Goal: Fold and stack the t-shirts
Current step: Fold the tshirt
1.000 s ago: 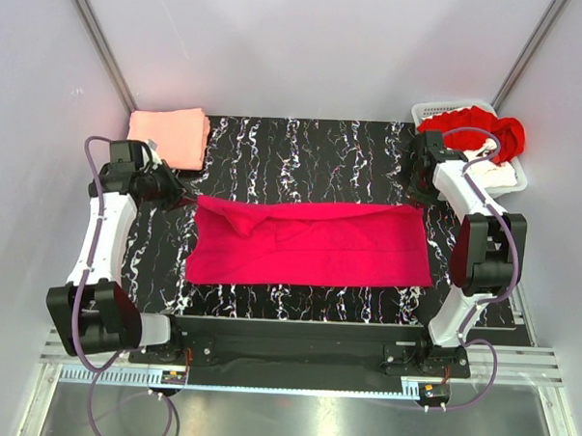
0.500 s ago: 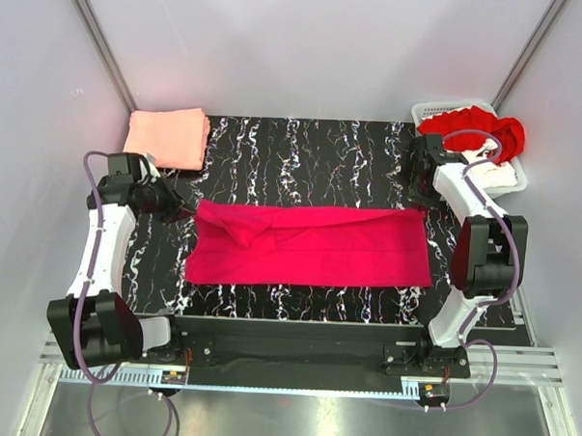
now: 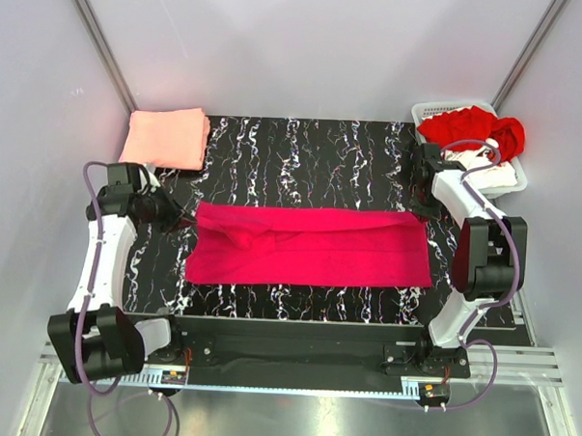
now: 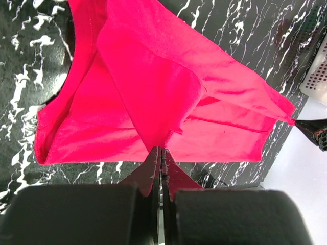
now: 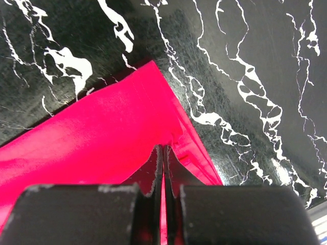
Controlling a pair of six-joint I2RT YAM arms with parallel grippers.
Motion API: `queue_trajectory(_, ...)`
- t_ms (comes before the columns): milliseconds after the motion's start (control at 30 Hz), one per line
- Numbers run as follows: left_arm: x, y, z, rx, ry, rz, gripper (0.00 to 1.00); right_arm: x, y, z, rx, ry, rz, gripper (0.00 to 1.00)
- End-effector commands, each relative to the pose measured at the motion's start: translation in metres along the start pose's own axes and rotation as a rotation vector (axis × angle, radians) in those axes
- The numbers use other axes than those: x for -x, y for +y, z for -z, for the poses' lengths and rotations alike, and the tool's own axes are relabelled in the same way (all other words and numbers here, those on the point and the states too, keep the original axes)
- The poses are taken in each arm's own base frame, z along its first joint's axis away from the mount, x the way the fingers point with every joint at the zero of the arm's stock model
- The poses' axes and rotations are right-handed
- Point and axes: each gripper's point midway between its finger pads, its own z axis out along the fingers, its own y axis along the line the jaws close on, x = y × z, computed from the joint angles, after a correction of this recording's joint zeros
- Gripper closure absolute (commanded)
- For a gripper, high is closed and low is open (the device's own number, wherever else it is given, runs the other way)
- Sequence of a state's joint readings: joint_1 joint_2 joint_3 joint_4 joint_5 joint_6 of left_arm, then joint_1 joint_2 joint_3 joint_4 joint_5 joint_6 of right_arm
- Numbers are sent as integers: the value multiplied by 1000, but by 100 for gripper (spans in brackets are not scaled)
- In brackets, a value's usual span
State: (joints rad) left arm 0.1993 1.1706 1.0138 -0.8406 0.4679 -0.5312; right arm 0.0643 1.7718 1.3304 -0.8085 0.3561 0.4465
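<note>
Across the middle of the bench [image 3: 304,151] the magenta t-shirt [image 3: 314,246] lies as a long left-to-right band, with the folded salmon t-shirt [image 3: 166,138] at far left. The left claw [image 4: 161,149] and right claw [image 5: 163,148] each clamp one of its far corners; the crosswise fold looks next, calling for one end carried squarely over the other

A magenta shirt [image 3: 309,246] lies partly lifted across the middle of the counter [image 3: 304,151]. It is folded into a long band running left to right, with a loose flap bunched near its left end. A salmon shirt [image 3: 167,137], folded into a neat square, sits at the far left corner. A red shirt [image 3: 469,124] lies crumpled beside a white shirt [image 3: 496,174] in the basket [image 3: 433,108] at the far right.
</note>
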Motion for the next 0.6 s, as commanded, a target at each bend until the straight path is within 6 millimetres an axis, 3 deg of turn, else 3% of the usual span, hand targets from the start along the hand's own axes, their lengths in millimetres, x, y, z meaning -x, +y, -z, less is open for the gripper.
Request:
queue_trajectory(0, -10, 2, 7, -14, 3, -5, 100, 12, -8, 7, -24, -57, -35, 100)
queue_trajectory(200, -30, 22, 1, 19, 34, 29, 100, 2, -11, -6, -59, -22, -31, 100)
queue_trajectory(300, -48, 29, -4, 14, 83, 63, 100, -2, -14, -14, -78, -2, -37, 94)
queue_trajectory(367, -57, 34, -5, 18, 107, 71, 94, -7, -17, -20, -94, 19, -37, 80)
queue_trajectory(400, -63, 40, -6, 36, 123, 80, 81, -9, -18, -22, -102, 26, -39, 70)
queue_trajectory(433, -66, 42, -5, 43, 121, 68, 73, -11, -20, -25, -112, 36, -41, 46)
queue_trajectory(467, -67, 45, -4, 53, 118, 65, 66, -11, -22, -27, -117, 42, -49, 33)
queue_trajectory(500, -68, 48, -3, 71, 117, 63, 52, -12, -25, -28, -121, 54, -60, 24)
queue_trajectory(533, -68, 48, 0, 77, 102, 54, 49, -9, -26, -27, -119, 48, -66, 8)
queue_trajectory(567, -63, 48, 3, 85, 82, 41, 46, -7, -27, -25, -120, 43, -69, 4)
